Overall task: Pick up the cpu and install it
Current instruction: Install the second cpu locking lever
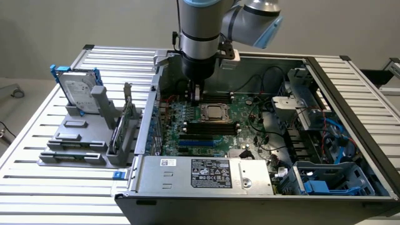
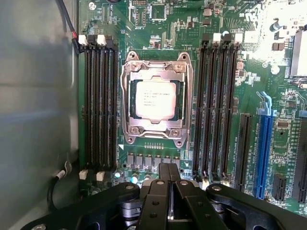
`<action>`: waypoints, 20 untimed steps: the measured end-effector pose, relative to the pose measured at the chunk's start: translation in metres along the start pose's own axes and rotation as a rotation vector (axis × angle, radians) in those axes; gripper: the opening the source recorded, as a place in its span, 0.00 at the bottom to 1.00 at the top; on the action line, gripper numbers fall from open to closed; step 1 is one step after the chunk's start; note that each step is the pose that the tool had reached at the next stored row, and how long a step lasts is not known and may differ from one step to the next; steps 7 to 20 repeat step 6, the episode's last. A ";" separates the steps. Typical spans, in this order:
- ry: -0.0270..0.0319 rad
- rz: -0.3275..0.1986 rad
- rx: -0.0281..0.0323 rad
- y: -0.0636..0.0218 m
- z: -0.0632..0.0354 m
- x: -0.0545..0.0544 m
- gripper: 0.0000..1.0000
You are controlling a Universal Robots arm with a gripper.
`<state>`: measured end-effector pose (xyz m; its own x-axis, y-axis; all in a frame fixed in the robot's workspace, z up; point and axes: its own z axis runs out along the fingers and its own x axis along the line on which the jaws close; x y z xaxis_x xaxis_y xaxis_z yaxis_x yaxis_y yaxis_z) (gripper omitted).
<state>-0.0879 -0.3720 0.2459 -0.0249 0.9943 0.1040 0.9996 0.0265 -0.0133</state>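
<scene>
I'm seeing gripper hanging inside open PC case, jaws together, holding nothing. Cpu sitting flat in socket frame on motherboard, just beyond fingertips. RAM slots flanking socket both sides; blue slot farther off. Ext view: hard drive standing upright in grey rack outside case, at ext view's left. PSU sitting along near edge.

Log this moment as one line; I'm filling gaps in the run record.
gripper: shut, empty | cpu: seated in socket | gripper: above board, beside socket
</scene>
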 end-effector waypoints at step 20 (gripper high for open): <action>0.0000 0.000 0.0001 0.0000 0.0000 0.000 0.11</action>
